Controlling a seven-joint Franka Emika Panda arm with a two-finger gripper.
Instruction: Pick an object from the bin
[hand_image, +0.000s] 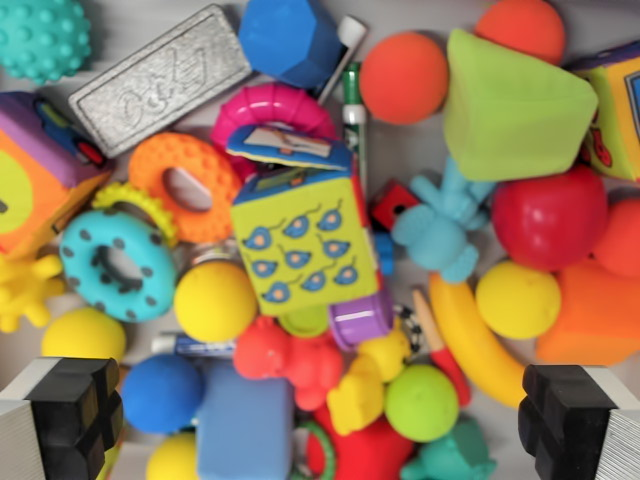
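Note:
I look straight down into a bin packed with toys. My gripper (320, 420) is open: its black fingertips (75, 415) stand at the bottom corners of the wrist view, nothing held between them. Between and just above the fingers lie a blue ball (160, 392), a blue block (245, 425), a red figure (290, 358), a yellow duck (362, 385) and a green ball (422, 402). In the centre sits a yellow-green soft cube with blue fish prints (300, 240). A yellow ball (215, 300) lies to its left.
Around the cube: a teal spotted ring (118, 265), orange ring (185, 185), pink ring (272, 110), grey embossed bar (160, 78), blue polyhedron (290, 38), orange balls (403, 77), green wedge (510, 105), red apple (550, 218), banana (470, 335), light-blue figure (445, 225), marker (353, 110).

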